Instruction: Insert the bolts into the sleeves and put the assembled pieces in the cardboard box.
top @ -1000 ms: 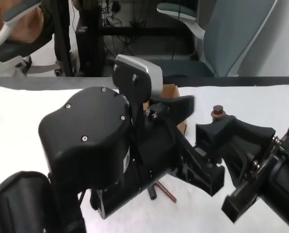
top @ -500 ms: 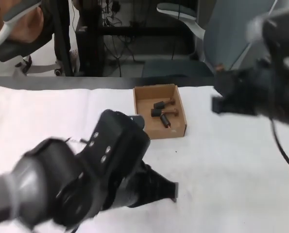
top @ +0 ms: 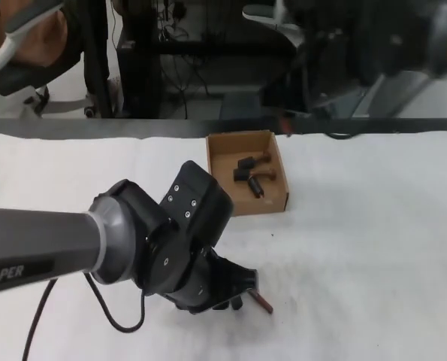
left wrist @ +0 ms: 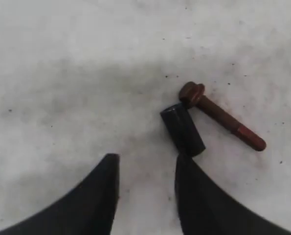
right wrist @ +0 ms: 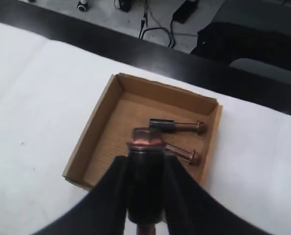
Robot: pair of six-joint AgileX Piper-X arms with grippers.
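Since a second ago the two arms have drawn apart: the left arm [top: 133,241] has dropped low over the worktop [top: 358,248], the right arm [top: 373,45] has lifted away to the far side, and the cardboard box [top: 262,203] they hid now lies uncovered. The left fingers [left wrist: 146,159] stand spread with nothing between them. A loose black sleeve [left wrist: 183,129] lies just past the tip of one, seeming to touch it. A coppery bolt [left wrist: 223,117] lies beyond that, its head against the sleeve's far end. The right fingers [right wrist: 145,164] pinch an assembled piece [right wrist: 145,193] directly over the box, where three finished pieces [right wrist: 177,126] lie beneath them. The held piece's lower end is cut off at the frame's edge. From the high view the left arm's bulk covers most of its fingers and the sleeve, and the right arm is a dark mass whose fingers cannot be made out. White cloth covers the worktop. Behind its dark far edge are cables [top: 182,30] and a chair [top: 13,45].
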